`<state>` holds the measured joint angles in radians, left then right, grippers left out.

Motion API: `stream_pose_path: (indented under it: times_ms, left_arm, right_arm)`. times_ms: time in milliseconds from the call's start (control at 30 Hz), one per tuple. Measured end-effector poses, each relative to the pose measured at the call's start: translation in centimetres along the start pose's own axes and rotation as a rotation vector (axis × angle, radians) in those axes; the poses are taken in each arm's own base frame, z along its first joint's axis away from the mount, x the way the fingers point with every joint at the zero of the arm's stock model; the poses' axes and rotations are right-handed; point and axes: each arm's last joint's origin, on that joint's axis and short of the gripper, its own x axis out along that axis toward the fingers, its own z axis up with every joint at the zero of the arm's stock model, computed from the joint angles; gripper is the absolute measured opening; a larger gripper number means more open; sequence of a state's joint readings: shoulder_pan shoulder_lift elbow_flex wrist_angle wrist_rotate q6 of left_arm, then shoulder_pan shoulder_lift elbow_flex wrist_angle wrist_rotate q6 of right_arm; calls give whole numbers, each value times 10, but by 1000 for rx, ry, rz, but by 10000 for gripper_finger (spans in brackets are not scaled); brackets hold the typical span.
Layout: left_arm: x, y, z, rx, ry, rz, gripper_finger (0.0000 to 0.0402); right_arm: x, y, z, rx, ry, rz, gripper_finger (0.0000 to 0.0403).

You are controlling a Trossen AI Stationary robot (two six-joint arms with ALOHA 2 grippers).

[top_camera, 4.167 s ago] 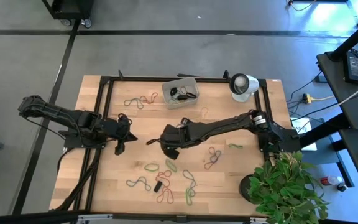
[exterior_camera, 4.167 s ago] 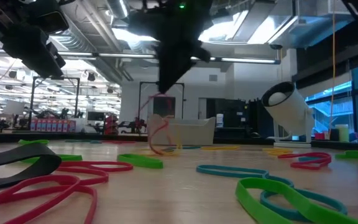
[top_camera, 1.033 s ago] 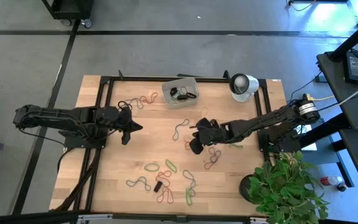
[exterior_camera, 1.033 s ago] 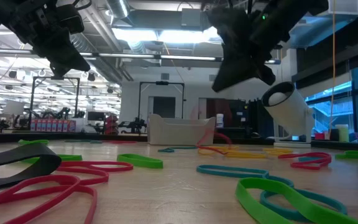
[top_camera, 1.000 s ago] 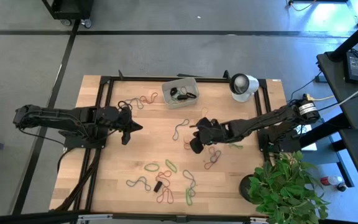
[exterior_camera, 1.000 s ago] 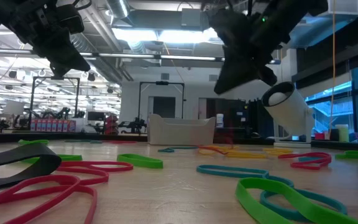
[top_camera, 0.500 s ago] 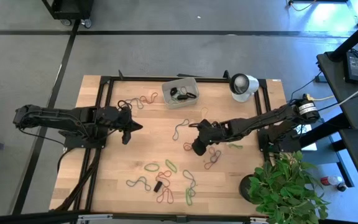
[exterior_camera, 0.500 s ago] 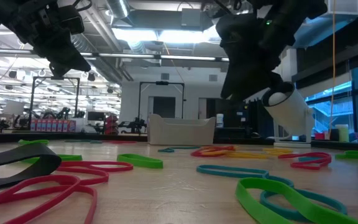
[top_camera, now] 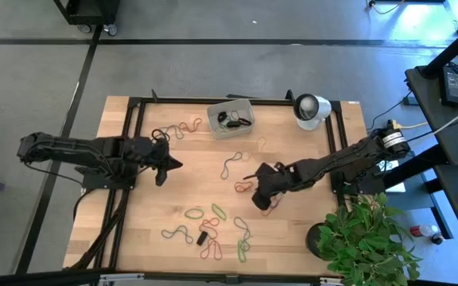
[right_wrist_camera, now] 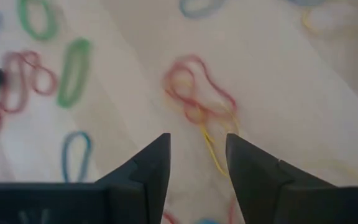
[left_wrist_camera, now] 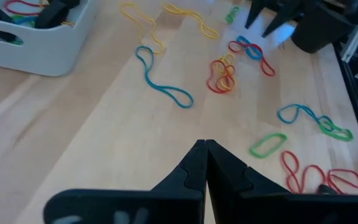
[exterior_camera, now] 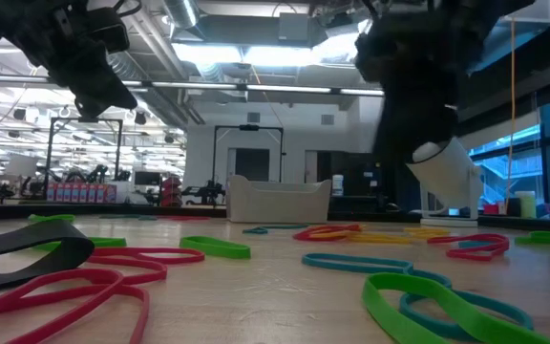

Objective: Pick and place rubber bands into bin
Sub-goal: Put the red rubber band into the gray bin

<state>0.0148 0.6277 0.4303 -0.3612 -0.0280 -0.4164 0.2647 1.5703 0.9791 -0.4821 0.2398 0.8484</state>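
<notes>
On the wooden table (top_camera: 173, 191), the right gripper (right_wrist_camera: 196, 160) is closing its fingers, empty, above a red-and-yellow band (right_wrist_camera: 199, 99). That tangle lies short of the bin (top_camera: 230, 117), so it needs regrasping. The left gripper (left_wrist_camera: 205, 147) waits closed at the left.

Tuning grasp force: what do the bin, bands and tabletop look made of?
Bin: looks like translucent greyish plastic, smooth with rounded corners. Bands: probably rubber, thin limp coloured loops lying in kinks. Tabletop: apparently light wood, plank seams and grain, matte.
</notes>
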Motion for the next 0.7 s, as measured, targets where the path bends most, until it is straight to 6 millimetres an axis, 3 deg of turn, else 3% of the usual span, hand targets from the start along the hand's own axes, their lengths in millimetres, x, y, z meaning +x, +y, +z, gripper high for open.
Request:
stream_pose_path:
  times_ms: [167, 367, 467, 700]
  left_arm:
    - [2, -15, 7, 32, 22, -30, 3]
    - [15, -50, 26, 87, 42, 29, 3]
    - [29, -69, 33, 109, 72, 88, 3]
    - [78, -114, 43, 112, 199, 203, 3]
  right_arm:
    - [-2, -6, -12, 57, 92, -78, 134]
    - [-8, -5, -18, -121, 126, -78, 61]
    - [-13, -15, -24, -203, 134, -81, 12]
    - [-41, -57, -57, -235, 109, 9, 12]
